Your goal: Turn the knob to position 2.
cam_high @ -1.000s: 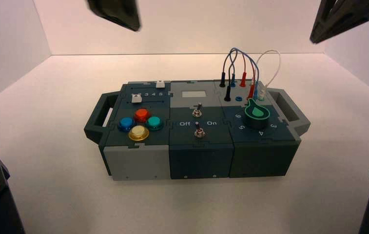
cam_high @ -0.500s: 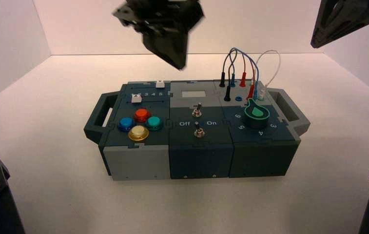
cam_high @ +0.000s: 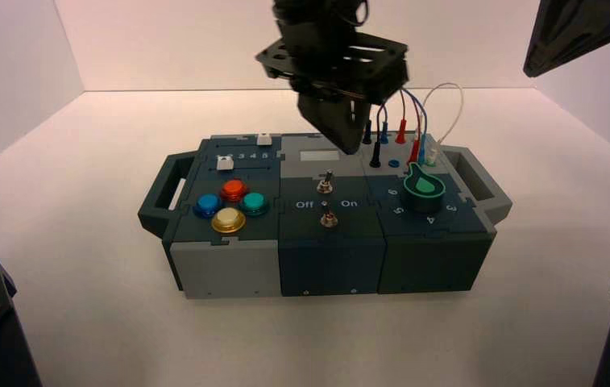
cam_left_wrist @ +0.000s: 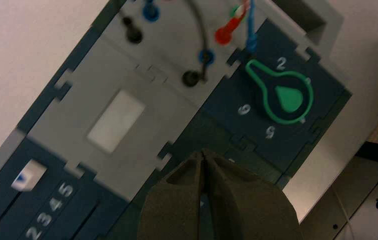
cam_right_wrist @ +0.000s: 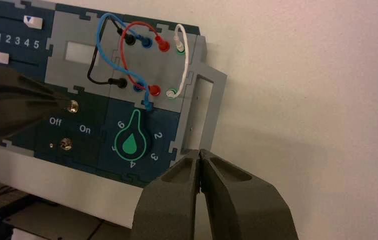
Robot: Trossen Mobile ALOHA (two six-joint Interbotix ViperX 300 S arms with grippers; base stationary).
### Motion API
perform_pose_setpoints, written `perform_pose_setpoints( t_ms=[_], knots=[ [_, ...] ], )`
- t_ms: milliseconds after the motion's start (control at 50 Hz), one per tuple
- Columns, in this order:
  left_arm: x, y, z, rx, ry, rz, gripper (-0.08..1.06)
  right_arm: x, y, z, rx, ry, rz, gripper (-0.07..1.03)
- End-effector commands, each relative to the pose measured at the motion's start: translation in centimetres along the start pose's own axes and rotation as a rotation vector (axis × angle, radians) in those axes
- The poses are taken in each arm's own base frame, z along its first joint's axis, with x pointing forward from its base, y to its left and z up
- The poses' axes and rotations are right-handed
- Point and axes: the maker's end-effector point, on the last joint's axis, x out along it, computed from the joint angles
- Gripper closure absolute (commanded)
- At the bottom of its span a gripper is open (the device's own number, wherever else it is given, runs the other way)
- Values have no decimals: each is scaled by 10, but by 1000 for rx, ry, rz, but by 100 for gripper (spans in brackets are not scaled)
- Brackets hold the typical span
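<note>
The knob (cam_high: 425, 187) is a dark-teal dial with a green teardrop pointer, on the right section of the box (cam_high: 229, 270). In the right wrist view the knob (cam_right_wrist: 132, 142) points toward the wire sockets, between the printed 6 and 2. It also shows in the left wrist view (cam_left_wrist: 286, 97). My left gripper (cam_high: 348, 145) hangs shut and empty above the box's grey middle back section, left of the knob and apart from it; its tips (cam_left_wrist: 204, 152) meet. My right gripper (cam_high: 563, 32) stays high at the far right, shut and empty (cam_right_wrist: 199, 152).
Two metal toggle switches (cam_high: 327, 197) marked Off and On stand in the middle section. Several coloured push-buttons (cam_high: 230, 205) and two sliders (cam_high: 243, 151) sit on the left. Looping wires (cam_high: 402, 113) plug in behind the knob. A handle (cam_high: 479, 177) sticks out at each end.
My left gripper has swung from the upper left to the right and down, and now hangs over the box's middle back. The right arm and the knob have not moved.
</note>
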Motion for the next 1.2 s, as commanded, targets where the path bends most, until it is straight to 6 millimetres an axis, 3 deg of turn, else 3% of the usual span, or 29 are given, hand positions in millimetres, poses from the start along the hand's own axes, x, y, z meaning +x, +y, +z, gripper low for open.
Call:
perform_pose_setpoints(
  t_ms=[20, 520, 920, 1200],
  knots=[
    [-4, -9, 19, 12, -36, -13, 101, -6, 1, 6, -4, -30, 1, 98],
    [17, -17, 42, 28, -4, -18, 101, -7, 1, 7, -6, -32, 0, 99],
    [35, -21, 47, 42, 37, -20, 101, -6, 1, 6, -8, -30, 0, 99],
    [36, -23, 50, 48, 40, -21, 101, -6, 1, 6, -8, -30, 0, 98]
  ],
)
